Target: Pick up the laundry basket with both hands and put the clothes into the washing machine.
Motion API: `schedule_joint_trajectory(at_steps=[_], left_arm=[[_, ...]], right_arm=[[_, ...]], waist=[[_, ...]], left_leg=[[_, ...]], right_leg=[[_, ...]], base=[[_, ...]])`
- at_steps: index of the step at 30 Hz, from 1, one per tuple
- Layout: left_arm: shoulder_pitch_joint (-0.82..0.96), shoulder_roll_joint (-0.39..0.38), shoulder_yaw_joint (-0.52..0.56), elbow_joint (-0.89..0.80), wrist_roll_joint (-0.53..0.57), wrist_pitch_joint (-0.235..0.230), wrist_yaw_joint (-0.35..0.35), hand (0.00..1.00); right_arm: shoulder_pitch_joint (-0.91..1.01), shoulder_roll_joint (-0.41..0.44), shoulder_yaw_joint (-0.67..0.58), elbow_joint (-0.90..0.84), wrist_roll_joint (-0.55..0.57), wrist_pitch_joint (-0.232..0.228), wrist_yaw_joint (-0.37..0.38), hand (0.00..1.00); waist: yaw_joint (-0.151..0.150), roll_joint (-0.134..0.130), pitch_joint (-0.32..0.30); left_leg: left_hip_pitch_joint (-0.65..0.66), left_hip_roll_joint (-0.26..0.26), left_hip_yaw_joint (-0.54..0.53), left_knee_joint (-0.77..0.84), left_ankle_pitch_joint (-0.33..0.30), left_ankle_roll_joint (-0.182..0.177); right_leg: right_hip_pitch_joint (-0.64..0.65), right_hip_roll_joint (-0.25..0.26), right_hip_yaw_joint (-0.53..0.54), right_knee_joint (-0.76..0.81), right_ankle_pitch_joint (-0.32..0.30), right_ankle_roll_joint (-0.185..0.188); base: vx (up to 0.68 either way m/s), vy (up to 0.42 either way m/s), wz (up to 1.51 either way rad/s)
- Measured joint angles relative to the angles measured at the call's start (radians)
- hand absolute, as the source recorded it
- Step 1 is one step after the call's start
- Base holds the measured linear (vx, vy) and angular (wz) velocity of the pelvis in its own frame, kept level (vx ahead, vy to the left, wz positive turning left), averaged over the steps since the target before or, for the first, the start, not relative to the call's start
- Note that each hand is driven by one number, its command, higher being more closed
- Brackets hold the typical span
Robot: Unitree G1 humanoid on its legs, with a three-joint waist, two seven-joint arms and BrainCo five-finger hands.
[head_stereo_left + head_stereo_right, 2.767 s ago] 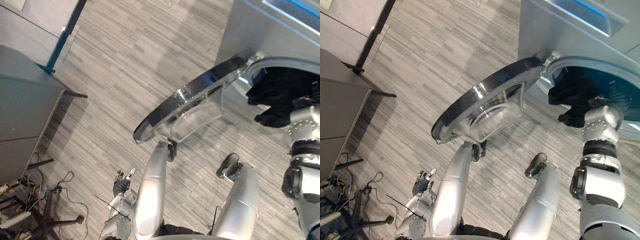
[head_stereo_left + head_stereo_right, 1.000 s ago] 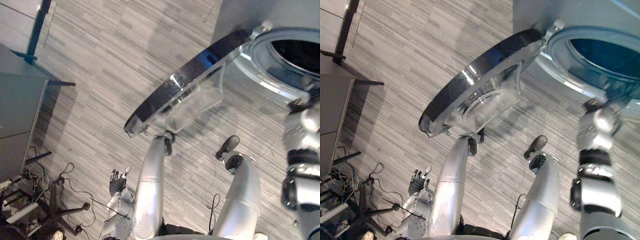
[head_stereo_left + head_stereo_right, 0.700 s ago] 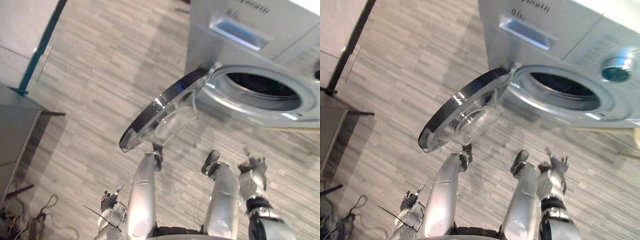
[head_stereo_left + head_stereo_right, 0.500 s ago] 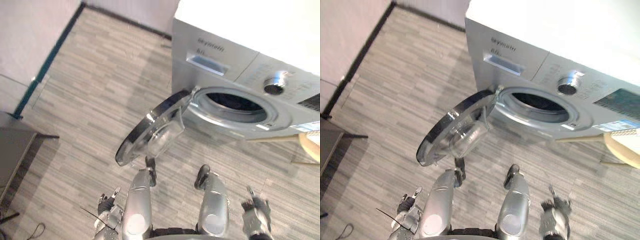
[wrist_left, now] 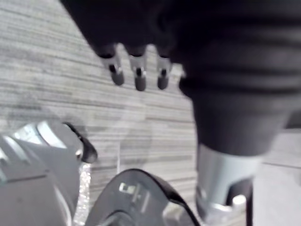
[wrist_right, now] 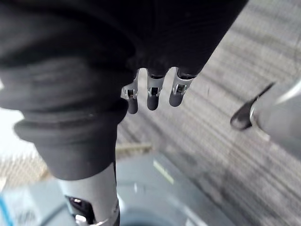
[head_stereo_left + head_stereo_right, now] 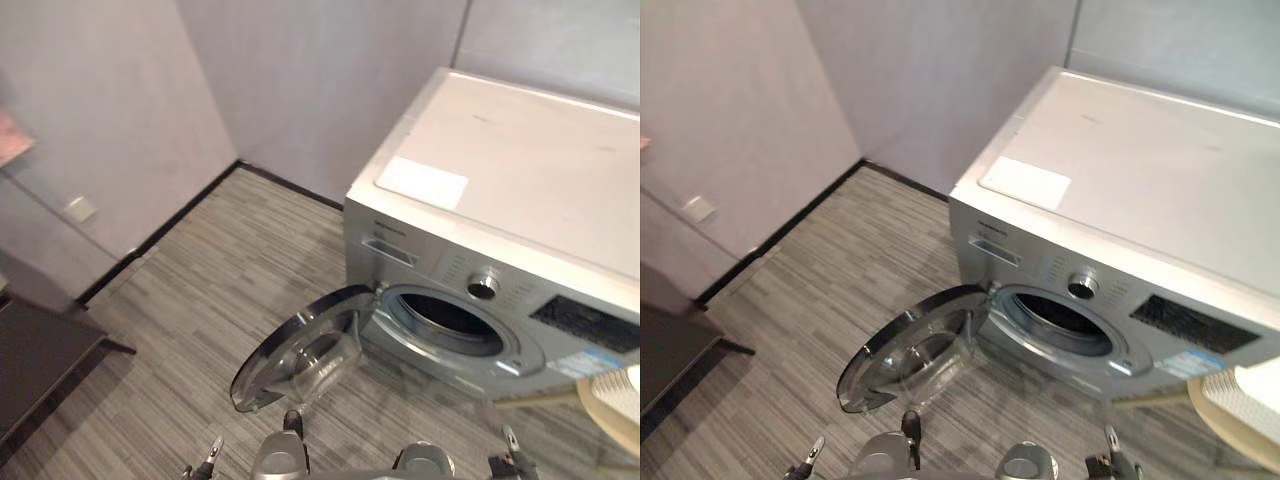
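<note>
At six o'clock, low before the machine, your left hand [image 5: 136, 77] and right hand [image 6: 151, 96] hang with fingers straight and slack, grasping nothing. The washing machine [image 7: 470, 230] stands at two o'clock, its door [image 7: 300, 355] open wide toward seven. The drum [image 7: 450, 320] is too dark to show any clothes. The laundry basket [image 7: 1245, 400] sits at four o'clock beside the machine, well apart from both hands. Loading looks near its end. Next you likely check the basket, then close the door.

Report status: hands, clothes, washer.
Left hand, right hand open, empty. Washer door open, drum too dark to see clothes. Basket beside washer.
</note>
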Motion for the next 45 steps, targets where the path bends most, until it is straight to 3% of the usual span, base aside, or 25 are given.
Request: schedule_joint_trajectory(at_steps=[3,5,6,8,9,10,12,14,16,18,23,24,25,28,29,30,31,32,34,35,36,38,40,42,45], left_arm=[[-0.009,0.003,-0.042,-0.098,0.0,-0.001,0.005,0.0],[-0.01,0.011,-0.042,-0.152,0.0,-0.003,0.007,0.0],[0.002,0.014,-0.04,-0.185,-0.001,-0.009,0.02,0.0],[0.019,0.013,-0.038,-0.227,-0.001,-0.023,0.026,0.0],[0.026,0.008,-0.035,-0.265,-0.001,-0.03,0.034,0.0],[0.019,0.007,-0.032,-0.276,-0.001,-0.033,0.042,0.0],[-0.001,0.011,-0.041,-0.338,-0.001,-0.036,0.069,0.0],[-0.026,0.011,-0.051,-0.405,0.0,-0.041,0.073,0.0],[-0.082,0.011,-0.095,-0.454,0.004,-0.046,0.077,0.0],[-0.101,0.011,-0.123,-0.495,0.019,-0.046,0.083,0.0],[-0.103,0.003,-0.153,-0.572,0.047,-0.056,0.086,0.0],[-0.094,0.003,-0.144,-0.589,0.047,-0.063,0.086,0.0],[-0.087,0.003,-0.133,-0.61,0.049,-0.068,0.086,0.0],[-0.095,0.002,-0.124,-0.612,0.052,-0.067,0.086,0.0],[-0.096,0.002,-0.117,-0.613,0.053,-0.068,0.085,0.0],[-0.102,0.0,-0.109,-0.609,0.064,-0.068,0.087,0.0],[-0.107,0.0,-0.11,-0.606,0.069,-0.068,0.087,0.0],[-0.122,-0.001,-0.113,-0.591,0.07,-0.07,0.088,0.0],[-0.155,0.008,-0.117,-0.503,0.07,-0.068,0.091,0.0],[-0.167,0.009,-0.125,-0.431,0.071,-0.057,0.091,0.0],[-0.175,0.009,-0.119,-0.391,0.071,-0.048,0.092,0.0],[-0.205,0.019,-0.107,-0.346,0.071,-0.044,0.094,0.0],[-0.247,0.076,-0.107,-0.268,0.075,-0.033,0.091,0.0],[-0.277,0.108,-0.104,-0.226,0.08,-0.033,0.089,0.0],[-0.369,0.173,-0.053,-0.122,0.08,-0.033,0.085,0.0]], right_arm=[[-0.151,-0.019,0.056,-0.003,-0.008,-0.003,-0.004,0.0],[-0.203,-0.031,0.074,-0.006,-0.003,-0.006,-0.003,0.0],[-0.202,-0.036,0.074,-0.005,0.002,-0.009,-0.002,0.0],[-0.183,-0.043,0.077,-0.005,0.013,-0.017,-0.002,0.0],[-0.158,-0.045,0.08,-0.005,0.017,-0.022,-0.002,0.0],[-0.142,-0.046,0.075,-0.004,0.021,-0.021,-0.003,0.0],[-0.079,-0.023,0.072,-0.005,0.043,-0.015,-0.002,0.0],[-0.025,-0.004,0.059,-0.004,0.054,-0.013,-0.002,0.0],[0.034,0.008,0.026,0.006,0.054,-0.002,-0.004,0.0],[0.064,0.024,-0.024,0.013,0.054,0.0,-0.007,0.0],[0.167,0.056,-0.068,0.022,0.051,0.013,-0.009,0.0],[0.165,0.056,-0.064,0.024,0.046,0.025,-0.008,0.0],[0.164,0.061,-0.064,0.018,0.032,0.029,-0.006,0.0],[0.159,0.065,-0.065,0.012,0.012,0.04,-0.002,0.0],[0.151,0.064,-0.062,0.012,0.01,0.04,-0.001,0.0],[0.15,0.056,-0.05,0.012,0.008,0.043,0.0,0.0],[0.151,0.056,-0.047,0.012,0.005,0.043,0.0,0.0],[0.149,0.056,-0.044,0.01,-0.002,0.043,0.003,0.0],[0.144,0.053,-0.048,0.006,-0.007,0.039,0.004,0.0],[0.136,0.052,-0.05,0.005,-0.008,0.038,0.004,0.0],[0.118,0.04,-0.05,0.005,-0.008,0.038,0.007,0.0],[0.09,0.038,-0.059,0.006,-0.009,0.039,0.016,0.0],[0.062,0.03,-0.072,0.008,-0.028,0.04,0.026,0.0],[0.058,0.027,-0.111,0.009,-0.035,0.044,0.026,0.0],[0.054,0.007,-0.203,0.03,-0.043,0.045,0.026,0.0]], waist=[[0.029,0.021,-0.019],[0.055,0.04,-0.014],[0.065,0.062,-0.022],[0.068,0.089,-0.037],[0.055,0.104,-0.049],[0.045,0.098,-0.052],[0.019,0.092,-0.061],[-0.013,0.085,-0.066],[-0.033,0.079,-0.069],[-0.039,0.066,-0.066],[-0.035,0.02,-0.059],[-0.037,0.02,-0.061],[-0.04,0.032,-0.062],[-0.037,0.028,-0.058],[-0.036,0.032,-0.059],[-0.045,0.032,-0.058],[-0.045,0.028,-0.06],[-0.045,0.007,-0.07],[-0.046,-0.022,-0.094],[-0.049,-0.013,-0.113],[-0.044,-0.017,-0.13],[-0.036,-0.027,-0.132],[-0.039,-0.04,-0.13],[-0.039,-0.034,-0.132],[-0.045,-0.049,-0.123]], left_leg=[[-0.071,-0.002,0.02,0.036,0.112,-0.018],[-0.132,0.033,0.077,0.383,-0.045,-0.011],[-0.123,0.052,0.101,0.555,-0.075,-0.01],[-0.091,0.071,0.107,0.659,-0.071,-0.01],[-0.059,0.071,0.118,0.608,-0.089,-0.036],[-0.045,0.057,0.124,0.577,-0.092,-0.037],[0.044,0.022,0.122,0.351,-0.149,-0.044],[0.115,0.003,0.117,0.173,-0.184,-0.017],[0.147,-0.02,0.089,0.045,-0.184,-0.015],[0.17,-0.039,0.09,-0.027,-0.18,-0.009],[0.228,-0.099,0.154,-0.065,-0.17,0.011],[0.228,-0.098,0.179,-0.069,-0.182,0.03],[0.222,-0.087,0.196,-0.074,-0.218,0.082],[0.214,-0.064,0.26,-0.058,-0.254,0.12],[0.214,-0.052,0.272,-0.055,-0.254,0.121],[0.21,-0.029,0.276,-0.038,-0.255,0.12],[0.205,-0.023,0.272,-0.031,-0.255,0.119],[0.184,-0.017,0.259,-0.019,-0.258,0.107],[0.146,-0.007,0.234,-0.031,-0.236,0.072],[0.132,-0.004,0.218,-0.073,-0.202,0.05],[0.111,-0.001,0.226,-0.104,-0.147,0.046],[0.079,0.01,0.246,-0.113,-0.126,0.043],[0.07,0.012,0.275,-0.116,-0.121,0.036],[0.07,0.027,0.286,-0.122,-0.117,0.029],[0.047,0.038,0.296,-0.131,-0.106,0.019]], right_leg=[[0.028,0.024,-0.064,-0.106,0.06,-0.04],[0.044,0.024,-0.064,-0.107,0.071,-0.053],[0.066,0.022,-0.05,-0.109,0.072,-0.052],[0.079,0.023,-0.034,-0.114,0.076,-0.044],[0.079,0.027,-0.02,-0.114,0.09,-0.033],[0.077,0.026,-0.021,-0.129,0.105,-0.036],[0.073,0.042,-0.025,-0.21,0.21,-0.07],[0.069,0.051,-0.057,-0.211,0.224,-0.07],[0.042,0.035,-0.08,-0.174,0.224,-0.07],[0.017,0.013,-0.077,-0.132,0.223,-0.069],[-0.01,-0.063,-0.043,-0.049,0.215,-0.057],[-0.025,-0.062,-0.019,-0.043,0.215,-0.056],[-0.045,-0.044,0.004,-0.041,0.211,-0.05],[-0.093,-0.017,0.11,-0.027,0.229,-0.008],[-0.111,-0.01,0.138,0.015,0.218,-0.028],[-0.152,-0.017,0.184,0.214,0.168,-0.07],[-0.154,-0.016,0.196,0.273,0.166,-0.069],[-0.157,-0.012,0.218,0.316,0.153,-0.055],[-0.167,0.025,0.249,0.263,0.131,-0.046],[-0.166,0.065,0.252,0.176,0.127,-0.044],[-0.154,0.094,0.254,0.078,0.113,-0.03],[-0.129,0.125,0.259,-0.055,0.106,-0.033],[-0.081,0.159,0.282,-0.218,0.122,-0.039],[-0.073,0.182,0.286,-0.259,0.15,-0.048],[-0.083,0.202,0.29,-0.317,0.189,-0.056]], base=[[0.0,-0.137,0.39],[-0.05,-0.06,-0.13],[-0.07,0.024,-0.4],[0.0,0.099,-0.25],[0.05,0.13,-0.02],[0.05,0.139,0.08],[0.0,0.186,0.1],[0.01,0.187,0.5],[-0.01,0.205,0.64],[-0.05,0.187,0.27],[-0.09,0.143,-0.17],[-0.17,0.098,-0.69],[-0.16,0.075,-0.72],[-0.15,0.025,-0.55],[-0.1,-0.036,-0.47],[-0.05,-0.061,-0.2],[-0.04,-0.112,0.0],[-0.03,-0.187,0.12],[0.0,-0.187,0.22],[0.08,-0.112,0.02],[0.08,-0.114,-0.16],[0.02,-0.171,-0.34],[-0.01,-0.164,-0.43],[-0.01,-0.077,-0.28],[-0.05,-0.052,-0.16]])
